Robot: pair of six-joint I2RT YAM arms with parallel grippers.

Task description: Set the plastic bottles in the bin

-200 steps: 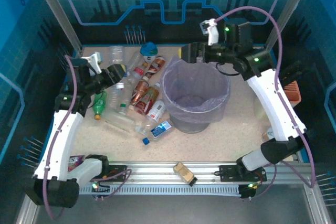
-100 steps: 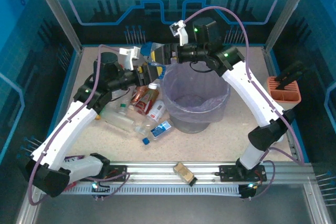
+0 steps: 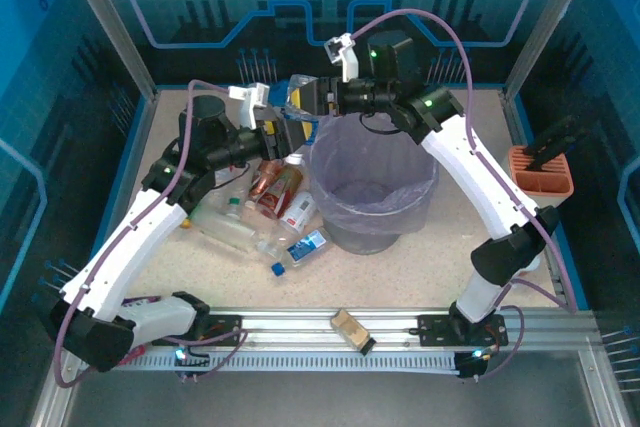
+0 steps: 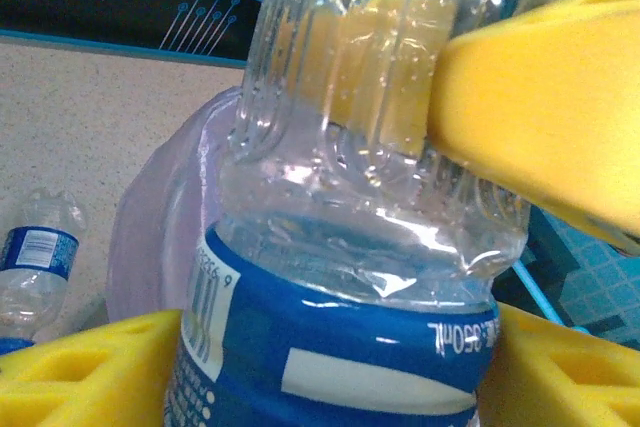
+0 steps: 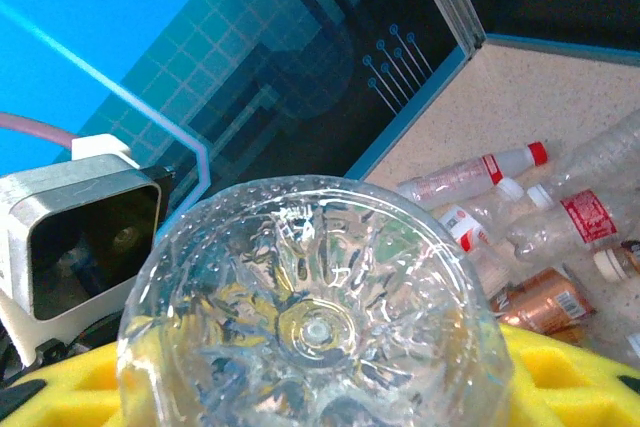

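Hanging by bin (image 3: 372, 235) rim: blue-label bottle (image 3: 288, 99)

Bin: lavender liner visible to its floor. Blue-label bottle aloft at bin's 10 o'clock. Right fingers (image 5: 570, 377) pinch its clear end; left fingers (image 4: 90, 372) flank the label, grip unclear. Both arms stretched inward.

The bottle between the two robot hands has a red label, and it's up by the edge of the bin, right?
Not quite. The label on the bottle is blue and white, not red; the left wrist view shows it close up. The rest is right: in the top view it sits between the left gripper and the right gripper, by the far-left edge of the bin.
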